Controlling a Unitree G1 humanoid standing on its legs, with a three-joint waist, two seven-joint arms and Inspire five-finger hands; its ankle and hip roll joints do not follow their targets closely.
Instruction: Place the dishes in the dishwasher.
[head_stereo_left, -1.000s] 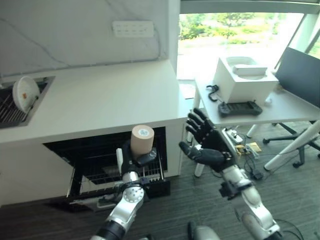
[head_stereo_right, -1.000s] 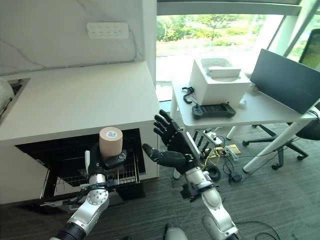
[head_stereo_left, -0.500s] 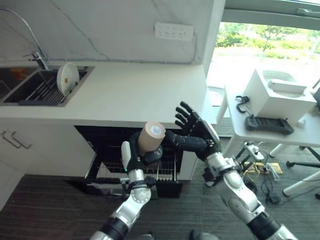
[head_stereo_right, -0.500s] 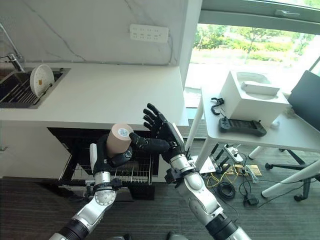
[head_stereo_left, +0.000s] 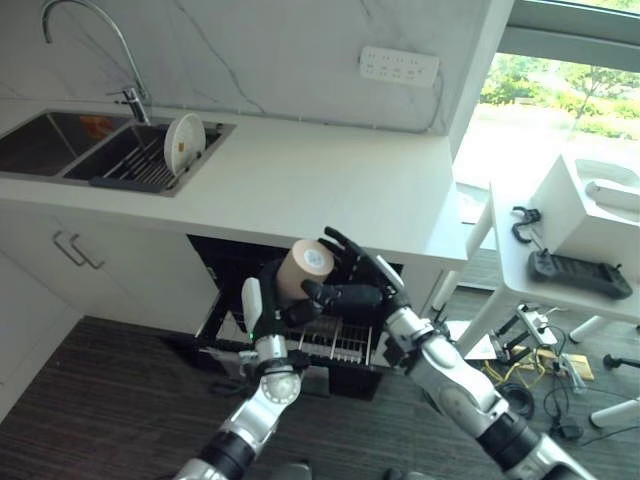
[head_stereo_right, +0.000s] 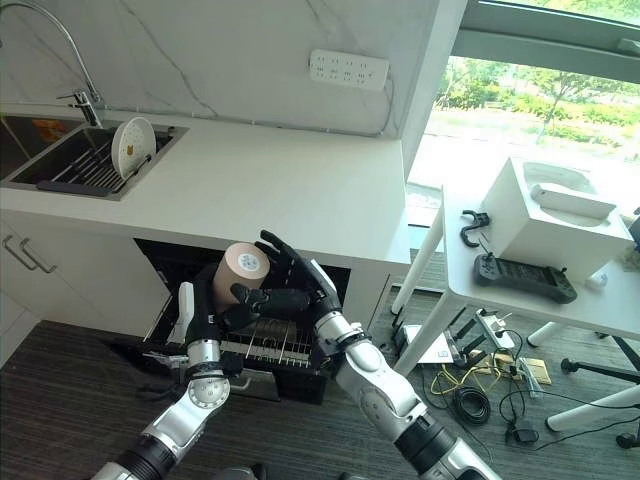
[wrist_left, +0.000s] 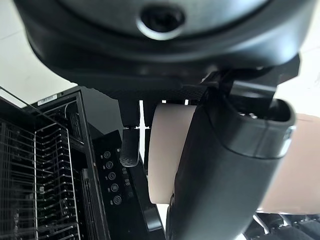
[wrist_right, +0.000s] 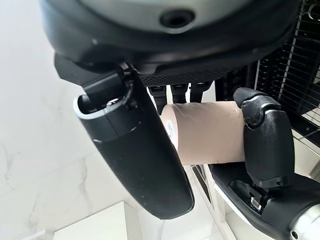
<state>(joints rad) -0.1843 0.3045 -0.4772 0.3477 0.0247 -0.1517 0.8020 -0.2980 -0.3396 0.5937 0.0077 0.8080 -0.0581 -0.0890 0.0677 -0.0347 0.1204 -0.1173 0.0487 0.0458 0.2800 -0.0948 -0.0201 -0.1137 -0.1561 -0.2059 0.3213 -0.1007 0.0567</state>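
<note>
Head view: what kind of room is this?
Probably a kitchenette in an office or lab. A white counter holds a sink with a tap, an open dishwasher sits under it, and a desk with equipment stands by the window.

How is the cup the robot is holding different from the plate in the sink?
The cup is tan and round like a tube; the plate is white and flat. The cup is up in the air in front of the open dishwasher, gripped by the left hand with the right hand reaching to it; the plate stands on edge in the rack in the sink, with no hand near. Both are dishes not yet in the dishwasher.
</note>
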